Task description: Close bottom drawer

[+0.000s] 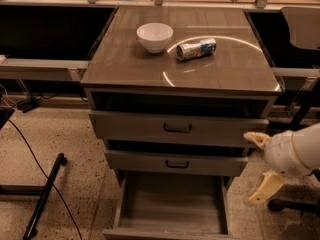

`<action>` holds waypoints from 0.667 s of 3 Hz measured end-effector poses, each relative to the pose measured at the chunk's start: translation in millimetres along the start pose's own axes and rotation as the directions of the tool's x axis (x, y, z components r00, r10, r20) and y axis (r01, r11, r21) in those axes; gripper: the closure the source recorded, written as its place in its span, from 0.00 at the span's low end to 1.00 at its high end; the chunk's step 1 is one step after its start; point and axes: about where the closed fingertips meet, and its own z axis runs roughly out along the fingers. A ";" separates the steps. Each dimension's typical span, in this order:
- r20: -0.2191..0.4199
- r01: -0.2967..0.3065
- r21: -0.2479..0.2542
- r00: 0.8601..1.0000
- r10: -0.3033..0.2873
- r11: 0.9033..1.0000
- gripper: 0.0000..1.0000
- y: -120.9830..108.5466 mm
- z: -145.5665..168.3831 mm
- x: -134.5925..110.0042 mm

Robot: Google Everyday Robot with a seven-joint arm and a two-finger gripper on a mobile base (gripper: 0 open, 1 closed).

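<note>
The bottom drawer (pixel 170 201) of the grey wood-grain cabinet is pulled far out toward me, showing its deep, plain grey inside, which holds nothing. Its front panel (pixel 165 232) lies at the lower edge of the view and its handle is hidden. My gripper (pixel 258 165) is at the right, beside the cabinet's right front corner, level with the middle drawer. Its cream fingers (pixel 263 190) are spread apart and hold nothing. It is just right of the open drawer and not touching it.
The top drawer (pixel 177 127) and middle drawer (pixel 176 163) stand slightly out. A white bowl (pixel 155 36) and a lying can (pixel 196 49) sit on the cabinet top. A black stand and cable (pixel 42 194) lie on the floor at left. A chair base (pixel 295 204) is at right.
</note>
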 end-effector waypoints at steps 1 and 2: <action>0.198 -0.006 -0.006 0.980 0.007 1.000 0.00 -1.6 49.8 23.9; 0.229 0.033 -0.033 0.973 -0.025 0.999 0.00 4.0 74.2 38.6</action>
